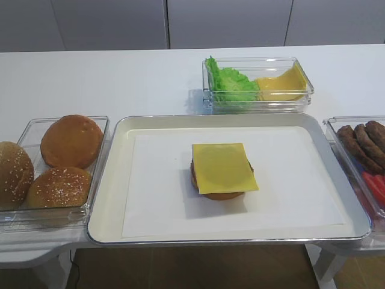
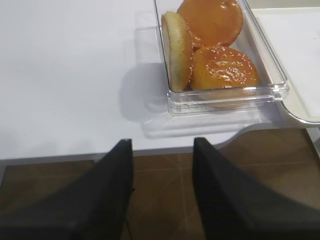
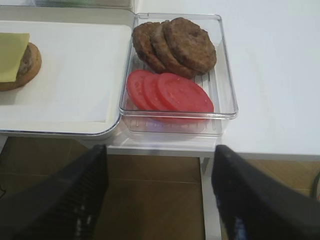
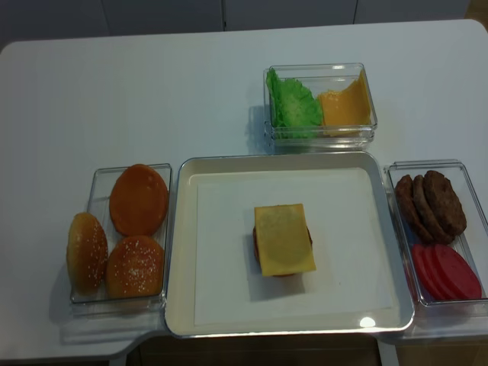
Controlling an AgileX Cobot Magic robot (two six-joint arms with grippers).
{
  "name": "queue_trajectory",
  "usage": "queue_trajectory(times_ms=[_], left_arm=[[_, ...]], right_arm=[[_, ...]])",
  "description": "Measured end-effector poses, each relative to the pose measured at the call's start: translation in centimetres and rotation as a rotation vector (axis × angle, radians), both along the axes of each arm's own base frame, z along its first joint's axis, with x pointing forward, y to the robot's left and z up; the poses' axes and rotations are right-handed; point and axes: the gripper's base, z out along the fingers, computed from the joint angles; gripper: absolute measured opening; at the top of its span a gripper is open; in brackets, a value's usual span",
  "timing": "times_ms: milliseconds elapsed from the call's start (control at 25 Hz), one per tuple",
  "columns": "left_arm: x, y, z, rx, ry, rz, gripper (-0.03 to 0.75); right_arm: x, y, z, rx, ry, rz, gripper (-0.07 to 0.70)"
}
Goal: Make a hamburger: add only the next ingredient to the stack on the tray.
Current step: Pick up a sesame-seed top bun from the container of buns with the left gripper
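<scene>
1. Left gripper [image 2: 162, 195] fingers stand parted, empty, below the table edge
2. Ahead of them, the sesame bun top [image 2: 223, 69] sits dome-up in its box, nearest for pickup
3. Right gripper [image 3: 159, 200] likewise spread, unloaded
4. Stack [image 1: 222, 170] waits cheese-uppermost on the tray [image 1: 114, 180]

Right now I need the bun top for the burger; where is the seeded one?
In the high view, the seeded bun top sits in the clear box left of the tray, nearest the front edge, beside the smooth bun.
</scene>
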Motion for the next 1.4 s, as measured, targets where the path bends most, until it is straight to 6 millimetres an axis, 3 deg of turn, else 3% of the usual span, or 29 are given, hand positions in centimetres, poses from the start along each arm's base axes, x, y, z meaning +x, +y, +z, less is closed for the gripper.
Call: queue_trajectory(times_ms=[1400], left_arm=[[0.00, 0.00, 0.00, 0.000, 0.000, 0.000, 0.297]], right_arm=[[0.00, 0.00, 0.00, 0.000, 0.000, 0.000, 0.491]])
